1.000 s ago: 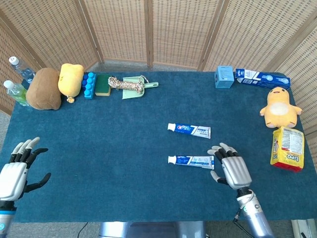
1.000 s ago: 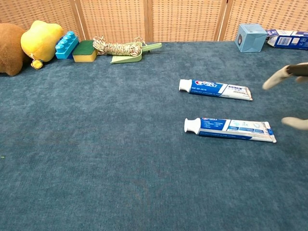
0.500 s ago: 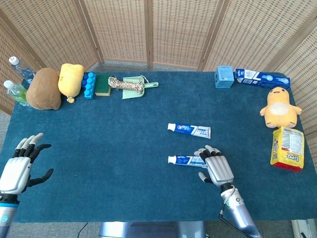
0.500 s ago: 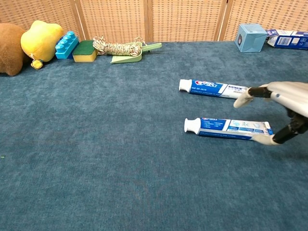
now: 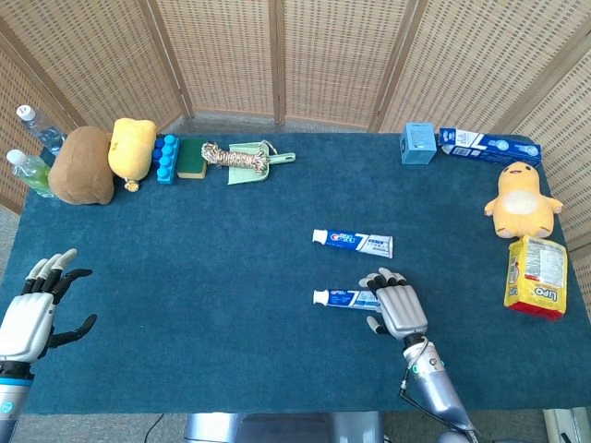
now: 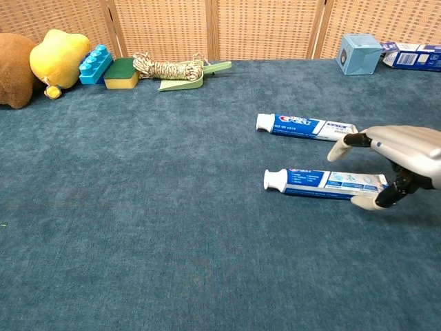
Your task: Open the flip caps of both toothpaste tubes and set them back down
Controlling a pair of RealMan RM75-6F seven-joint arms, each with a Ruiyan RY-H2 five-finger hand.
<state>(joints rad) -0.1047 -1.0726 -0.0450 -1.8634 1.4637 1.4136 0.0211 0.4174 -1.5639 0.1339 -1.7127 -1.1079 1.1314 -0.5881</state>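
Both caps unopened; right hand [image 6: 403,155], fingers [image 6: 342,145] apart, over near toothpaste tube [image 6: 324,184]; far tube [image 6: 306,127] untouched.

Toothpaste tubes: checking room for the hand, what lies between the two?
Blue cloth, with the right hand's fingertips over it, between the far tube and the near tube, plainest in the chest view.

Two capped toothpaste tubes [image 5: 353,242] [image 5: 348,298] lie flat, parallel.
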